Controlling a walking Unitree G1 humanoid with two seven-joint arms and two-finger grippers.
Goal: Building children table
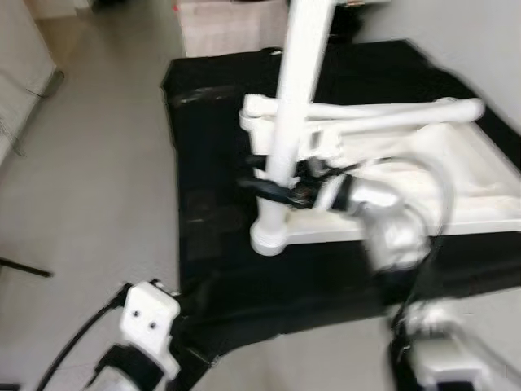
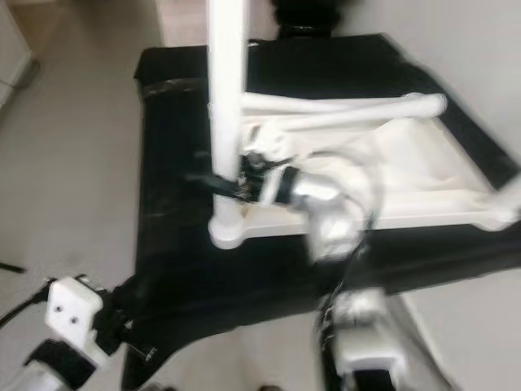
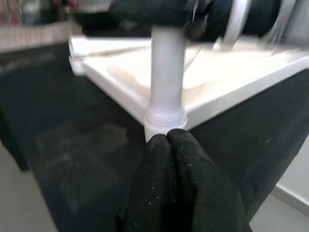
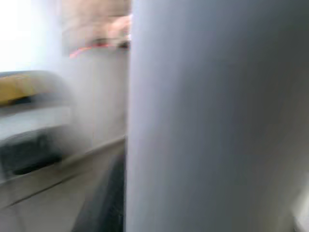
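Observation:
A white children's table top (image 1: pixel 488 175) lies upside down on a black sheet (image 1: pixel 207 138). One white leg (image 1: pixel 295 90) stands upright in its near left corner socket (image 1: pixel 269 238). My right gripper (image 1: pixel 270 186) reaches in from the right, its black fingers shut around that leg low down. The leg looms very close in the right wrist view (image 4: pixel 217 116). Two more white legs (image 1: pixel 383 114) lie across the top. My left gripper (image 3: pixel 166 141) is shut on nothing, low at the front left and pointing at the leg's base (image 3: pixel 165 118).
The black sheet covers a low platform with its front edge (image 1: pixel 269 326) near me. Pale floor (image 1: pixel 89 195) runs along the left. A white wall is far left, and another is at the right.

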